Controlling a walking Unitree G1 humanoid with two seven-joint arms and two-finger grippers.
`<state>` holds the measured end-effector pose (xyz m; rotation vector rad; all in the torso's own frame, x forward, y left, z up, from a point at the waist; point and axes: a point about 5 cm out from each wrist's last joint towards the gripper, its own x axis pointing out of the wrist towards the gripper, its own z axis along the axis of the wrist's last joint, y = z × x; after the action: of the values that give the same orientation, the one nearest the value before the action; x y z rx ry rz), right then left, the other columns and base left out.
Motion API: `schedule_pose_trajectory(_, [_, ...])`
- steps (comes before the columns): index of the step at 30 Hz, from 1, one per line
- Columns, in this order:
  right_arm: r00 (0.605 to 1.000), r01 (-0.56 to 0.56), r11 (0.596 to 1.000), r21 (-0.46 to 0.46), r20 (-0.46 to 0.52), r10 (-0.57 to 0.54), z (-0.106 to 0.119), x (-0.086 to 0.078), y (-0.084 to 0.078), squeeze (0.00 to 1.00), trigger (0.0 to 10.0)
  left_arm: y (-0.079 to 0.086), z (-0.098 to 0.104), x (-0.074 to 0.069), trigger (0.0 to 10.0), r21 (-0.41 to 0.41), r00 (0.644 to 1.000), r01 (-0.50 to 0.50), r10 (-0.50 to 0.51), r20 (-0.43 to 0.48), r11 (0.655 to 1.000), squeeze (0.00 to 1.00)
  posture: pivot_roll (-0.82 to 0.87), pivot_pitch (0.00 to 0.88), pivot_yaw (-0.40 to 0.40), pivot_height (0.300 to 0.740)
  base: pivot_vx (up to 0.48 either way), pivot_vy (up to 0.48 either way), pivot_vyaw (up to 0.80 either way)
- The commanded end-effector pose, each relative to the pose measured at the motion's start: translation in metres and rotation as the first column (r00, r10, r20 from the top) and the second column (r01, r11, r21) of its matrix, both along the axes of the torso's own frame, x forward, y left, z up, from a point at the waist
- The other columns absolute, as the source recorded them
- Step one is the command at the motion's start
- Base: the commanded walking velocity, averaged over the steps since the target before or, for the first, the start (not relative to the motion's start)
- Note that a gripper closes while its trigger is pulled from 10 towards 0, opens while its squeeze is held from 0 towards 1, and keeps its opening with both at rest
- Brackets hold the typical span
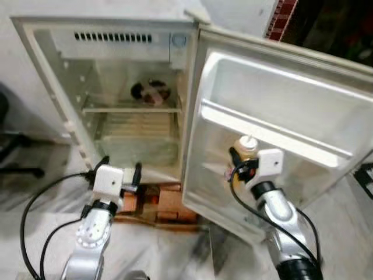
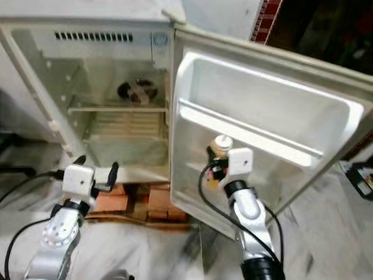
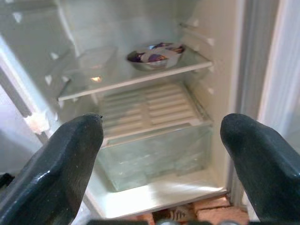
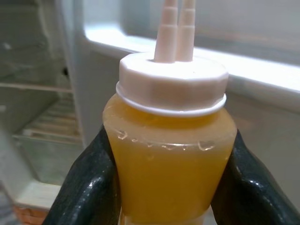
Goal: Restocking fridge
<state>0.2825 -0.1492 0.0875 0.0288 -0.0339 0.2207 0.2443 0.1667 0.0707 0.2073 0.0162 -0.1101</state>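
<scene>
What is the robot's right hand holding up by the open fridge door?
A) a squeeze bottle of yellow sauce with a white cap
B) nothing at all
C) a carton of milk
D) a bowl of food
A. The right hand is clamped around a squeeze bottle of yellow sauce with a white nozzle cap, held in front of the fridge door; the bowl sits on a shelf inside.

Two head cameras look forward and down from above at a small white open fridge [image 1: 116, 93] and its swung-out white door [image 1: 274, 128]; the left wrist camera faces close into the cabinet, sharing its clear glass shelf [image 3: 136, 77]; the right wrist camera sits very near a yellow-filled, white-capped squeeze bottle [image 4: 171, 154] before the door.
</scene>
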Motion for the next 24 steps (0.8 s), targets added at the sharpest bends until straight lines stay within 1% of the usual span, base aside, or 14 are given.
schedule_pose_trajectory(1, [1.000, 0.021, 1.000, -0.002, -0.001, -0.021, 0.0003, -0.0015, -0.0075, 0.00, 10.0, -0.0047, -0.0006, -0.0015, 10.0, -0.005, 1.000, 0.011, -0.011, -0.005, 1.000, 0.00, 0.03, 0.003, -0.047, 0.740, 0.000, 0.000, 0.00])
schedule_pose_trajectory(3, [1.000, 0.019, 1.000, -0.002, -0.002, -0.019, 0.0002, -0.0019, -0.0075, 0.00, 10.0, -0.0048, -0.0010, -0.0022, 10.0, -0.004, 1.000, 0.010, -0.010, -0.007, 1.000, 0.00, 0.03, 0.004, -0.047, 0.740, 0.000, 0.000, 0.00])
schedule_pose_trajectory(7, [1.000, 0.015, 1.000, 0.001, -0.009, -0.015, -0.0012, -0.0028, -0.0069, 0.00, 10.0, -0.0060, -0.0031, -0.0048, 10.0, -0.007, 1.000, 0.011, -0.011, -0.017, 1.000, 0.00, 0.03, 0.006, -0.047, 0.715, 0.000, 0.000, 0.00])
schedule_pose_trajectory(12, [1.000, 0.008, 1.000, 0.002, -0.011, -0.008, -0.0012, -0.0025, -0.0058, 0.00, 10.0, -0.0067, -0.0032, -0.0045, 10.0, -0.009, 1.000, 0.010, -0.011, -0.019, 1.000, 0.00, 0.02, 0.007, -0.049, 0.675, 0.000, 0.000, 0.00])
schedule_pose_trajectory(20, [1.000, 0.009, 1.000, 0.000, -0.008, -0.009, -0.0008, -0.0012, -0.0059, 0.00, 10.0, -0.0065, -0.0031, -0.0041, 10.0, -0.008, 1.000, 0.009, -0.009, -0.019, 1.000, 0.00, 0.02, 0.007, -0.048, 0.626, 0.000, 0.000, 0.00])
schedule_pose_trajectory(24, [1.000, 0.010, 1.000, 0.000, -0.004, -0.010, 0.0003, 0.0005, -0.0054, 0.00, 10.0, -0.0061, -0.0032, -0.0040, 10.0, -0.005, 1.000, 0.004, -0.004, -0.020, 1.000, 0.00, 0.03, 0.007, -0.049, 0.626, 0.000, 0.000, 0.00])
